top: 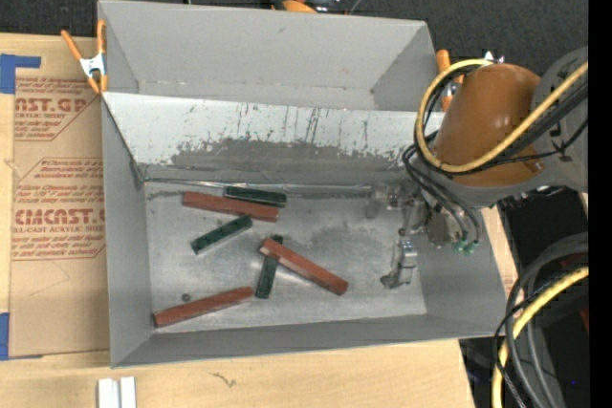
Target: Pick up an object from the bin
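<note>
My gripper [400,268] hangs low at the right end of the bin, its metal fingers pointing down over bare floor with nothing between them. The nearest loose thing is a red-brown bar [304,266], lying slanted to the left of the gripper and apart from it. A short dark green bar [266,277] lies against that bar's left end. Whether the fingers are apart or together cannot be made out.
Further left lie a dark green bar [221,234], a red-brown bar [230,205] with a dark green one [254,196] along the back wall, and a long red-brown bar [203,306] near the front left corner. The arm's orange cover and cables stand over the bin's right rim.
</note>
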### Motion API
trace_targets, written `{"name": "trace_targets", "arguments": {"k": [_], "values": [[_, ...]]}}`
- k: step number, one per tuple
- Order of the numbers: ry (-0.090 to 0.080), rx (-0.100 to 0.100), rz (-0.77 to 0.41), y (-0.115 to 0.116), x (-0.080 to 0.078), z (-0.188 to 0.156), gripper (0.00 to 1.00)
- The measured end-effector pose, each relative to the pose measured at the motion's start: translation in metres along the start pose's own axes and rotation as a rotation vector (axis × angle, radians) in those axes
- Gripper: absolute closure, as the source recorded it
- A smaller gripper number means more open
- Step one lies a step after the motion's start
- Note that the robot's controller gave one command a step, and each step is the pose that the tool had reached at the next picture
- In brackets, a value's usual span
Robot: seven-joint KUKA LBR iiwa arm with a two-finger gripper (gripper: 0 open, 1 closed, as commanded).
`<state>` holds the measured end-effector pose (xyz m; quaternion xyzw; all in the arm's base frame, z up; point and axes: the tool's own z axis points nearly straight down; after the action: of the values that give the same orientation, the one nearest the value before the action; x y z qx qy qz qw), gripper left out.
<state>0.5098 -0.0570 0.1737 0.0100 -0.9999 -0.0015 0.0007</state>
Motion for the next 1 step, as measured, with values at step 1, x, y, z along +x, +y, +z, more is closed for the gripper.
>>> {"name": "trace_targets", "arguments": {"k": [1], "values": [[0.007,-0.001,-0.046,0.0622,0.0088,0.0806,0.0]]}}
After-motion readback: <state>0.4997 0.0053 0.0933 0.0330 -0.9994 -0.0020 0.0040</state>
